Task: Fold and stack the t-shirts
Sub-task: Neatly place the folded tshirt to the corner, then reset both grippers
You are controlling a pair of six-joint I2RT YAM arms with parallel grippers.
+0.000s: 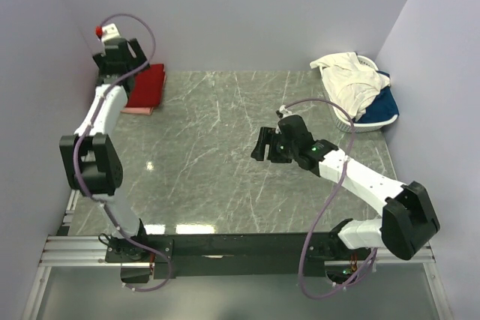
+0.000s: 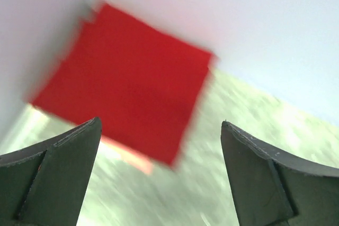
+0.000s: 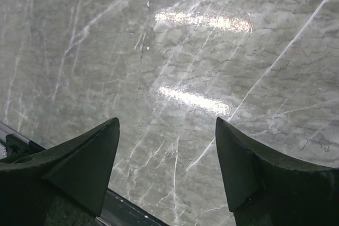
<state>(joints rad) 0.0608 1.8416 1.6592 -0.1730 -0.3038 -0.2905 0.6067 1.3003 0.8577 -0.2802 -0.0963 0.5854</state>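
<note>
Top external view: the folded red t-shirt (image 1: pixel 148 84) lies flat in the far left corner of the counter (image 1: pixel 217 162), with the edge of a salmon pink t-shirt (image 1: pixel 137 110) showing under it. Left claw (image 2: pixel 160 121) hovers over that stack, jaws wide and empty; the left wrist view is blurred. Right claw (image 3: pixel 167 120) is also wide and empty, over bare mid-counter. Cream-white t-shirt (image 1: pixel 346 73) and blue t-shirt (image 1: pixel 379 103) sit heaped in the basket (image 1: pixel 358 127), far right.

My read: red is stacked and the next fetch is due. I'd lift left straight up so it can't snag the fold. Right should pinch one cream layer only.
</note>
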